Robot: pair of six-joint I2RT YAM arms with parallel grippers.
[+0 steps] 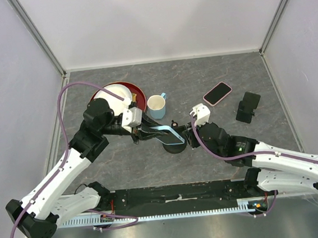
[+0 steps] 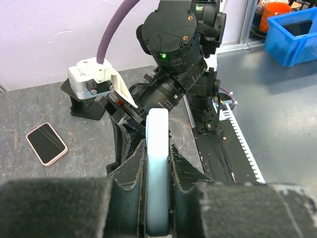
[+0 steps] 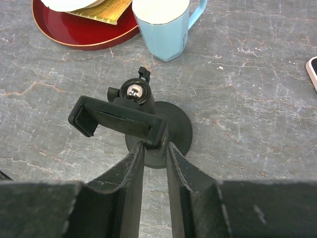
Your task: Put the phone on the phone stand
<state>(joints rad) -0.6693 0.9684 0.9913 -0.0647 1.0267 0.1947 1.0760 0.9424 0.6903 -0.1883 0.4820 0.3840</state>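
Observation:
My left gripper is shut on a light-blue phone, held edge-on between the fingers. From above, that phone slants over the black phone stand, which has a round base. The stand's clamp bar sits on a ball joint above the base. My right gripper is part open at the clamp's right end, not yet gripping it. Seen from above, the right gripper is just right of the stand.
A pink phone lies flat at the back right, with a second black stand beside it. A light-blue mug and a red plate holding a white bowl stand behind the left gripper.

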